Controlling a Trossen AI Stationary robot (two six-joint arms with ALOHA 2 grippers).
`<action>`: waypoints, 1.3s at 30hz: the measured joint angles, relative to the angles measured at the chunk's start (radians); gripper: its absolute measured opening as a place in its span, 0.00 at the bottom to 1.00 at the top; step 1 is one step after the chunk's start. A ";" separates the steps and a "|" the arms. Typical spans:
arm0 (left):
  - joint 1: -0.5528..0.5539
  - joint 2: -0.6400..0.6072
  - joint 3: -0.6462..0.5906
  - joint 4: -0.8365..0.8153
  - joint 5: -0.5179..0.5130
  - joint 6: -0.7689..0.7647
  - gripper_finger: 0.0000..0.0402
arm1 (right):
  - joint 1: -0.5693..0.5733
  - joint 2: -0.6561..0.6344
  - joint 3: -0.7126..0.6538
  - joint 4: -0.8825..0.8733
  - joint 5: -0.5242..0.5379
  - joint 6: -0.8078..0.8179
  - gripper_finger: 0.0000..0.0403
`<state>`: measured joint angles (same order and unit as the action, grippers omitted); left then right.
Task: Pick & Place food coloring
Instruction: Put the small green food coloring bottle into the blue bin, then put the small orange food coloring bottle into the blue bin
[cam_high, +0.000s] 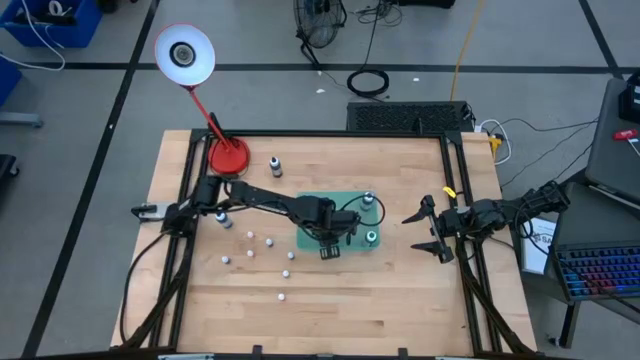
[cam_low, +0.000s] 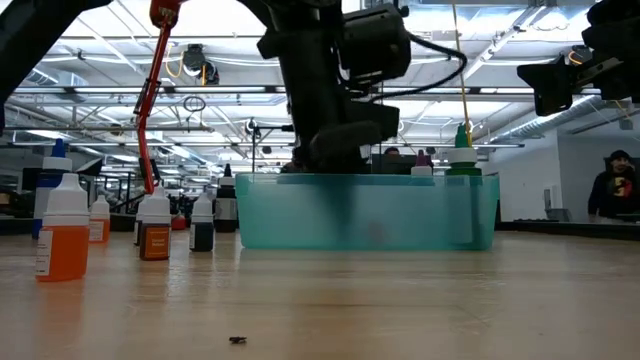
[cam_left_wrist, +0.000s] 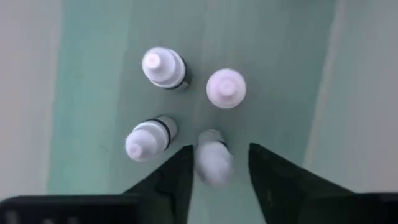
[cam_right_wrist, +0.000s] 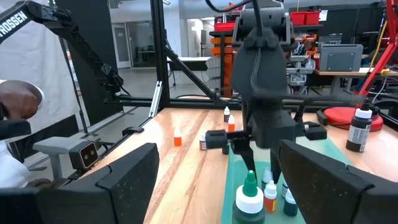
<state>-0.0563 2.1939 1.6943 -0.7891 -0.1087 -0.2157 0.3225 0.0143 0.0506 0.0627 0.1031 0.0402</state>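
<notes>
A shallow teal tray (cam_high: 345, 203) (cam_low: 370, 210) sits mid-table. My left gripper (cam_high: 330, 245) (cam_left_wrist: 219, 152) points down into it, fingers apart, with a white-capped food coloring bottle (cam_left_wrist: 213, 163) between them. A gap shows on one side of the bottle. Three more white-capped bottles (cam_left_wrist: 163, 67) (cam_left_wrist: 226, 88) (cam_left_wrist: 148, 138) stand on the tray floor beside it. Two larger bottles, one grey-topped (cam_high: 368, 200) and one teal-topped (cam_high: 372, 237), are also in the tray. Several tiny bottles (cam_high: 268, 241) stand on the wood to the tray's left. My right gripper (cam_high: 425, 228) (cam_right_wrist: 227, 180) waits open at the table's right edge. My left gripper comes from above, its fingers (cam_left_wrist: 180, 171) on either side of the bottle's white cap (cam_left_wrist: 214, 168). One finger stands clear of it. Whether the other touches the bottle, I cannot tell.
A red lamp base (cam_high: 228, 155) with its stalk and white head (cam_high: 184, 53) stands at the far left. Two dark bottles (cam_high: 275, 165) (cam_high: 222, 215) stand near it. An orange bottle (cam_low: 63, 230) is near the low camera. Black frame rails line the table's sides.
</notes>
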 joint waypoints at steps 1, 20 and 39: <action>0.000 -0.008 0.000 0.001 0.004 0.000 0.43 | 0.000 0.000 0.000 0.000 0.000 0.000 0.78; -0.069 -0.347 0.000 -0.323 0.004 -0.080 0.69 | 0.000 0.014 0.000 0.000 0.000 0.000 0.78; -0.210 -0.592 -0.454 -0.415 -0.137 -0.394 0.58 | 0.000 0.020 0.000 0.000 0.000 0.000 0.78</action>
<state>-0.2662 1.6023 1.2407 -1.2037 -0.2455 -0.6097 0.3225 0.0341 0.0509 0.0625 0.1032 0.0402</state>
